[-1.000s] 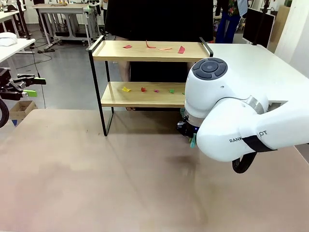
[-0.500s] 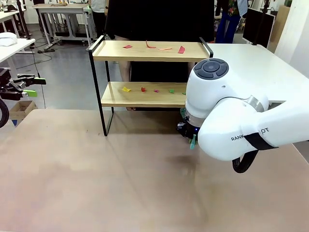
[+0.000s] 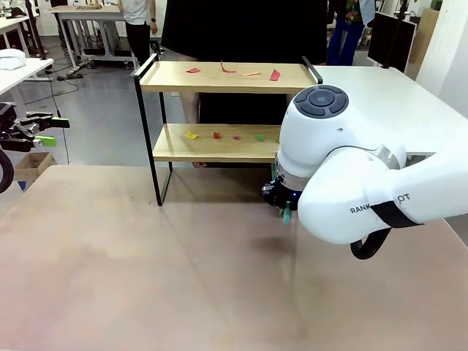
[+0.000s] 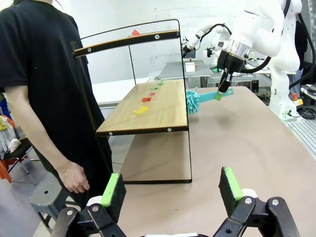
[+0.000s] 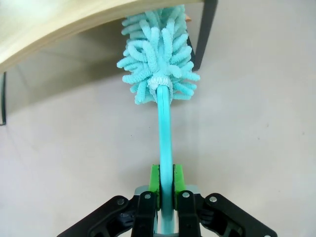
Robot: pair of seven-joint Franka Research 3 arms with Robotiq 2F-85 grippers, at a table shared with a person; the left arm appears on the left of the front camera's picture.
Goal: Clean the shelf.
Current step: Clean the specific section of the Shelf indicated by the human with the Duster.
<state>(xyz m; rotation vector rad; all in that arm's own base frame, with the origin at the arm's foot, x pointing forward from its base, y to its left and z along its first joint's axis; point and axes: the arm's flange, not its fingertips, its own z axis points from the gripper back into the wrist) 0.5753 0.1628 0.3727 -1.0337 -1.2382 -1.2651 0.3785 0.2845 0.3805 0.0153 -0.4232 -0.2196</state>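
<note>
Right end effector (image 5: 166,180): fingers clamped together on the thin handle of a teal duster (image 5: 165,123), gripped at the handle's lower end. The handle runs straight out from the pads, and the fluffy head (image 5: 158,54) is pressed against the edge of the shelf's (image 3: 168,77) lower board at its right end. In the left wrist view the duster (image 4: 197,100) is seen at that board's end, held low over the worktop (image 3: 146,263).

Left end effector (image 4: 173,190): jaws wide apart, nothing held, parked at the worktop's left edge, well apart from the shelf.

The shelf stands on the far side of the worktop. Small coloured scraps (image 3: 275,74) are scattered on the top board, more scraps (image 3: 191,134) on the lower one. A person in a black shirt (image 4: 44,74) stands just behind the shelf, one hand (image 4: 74,177) hanging down.
</note>
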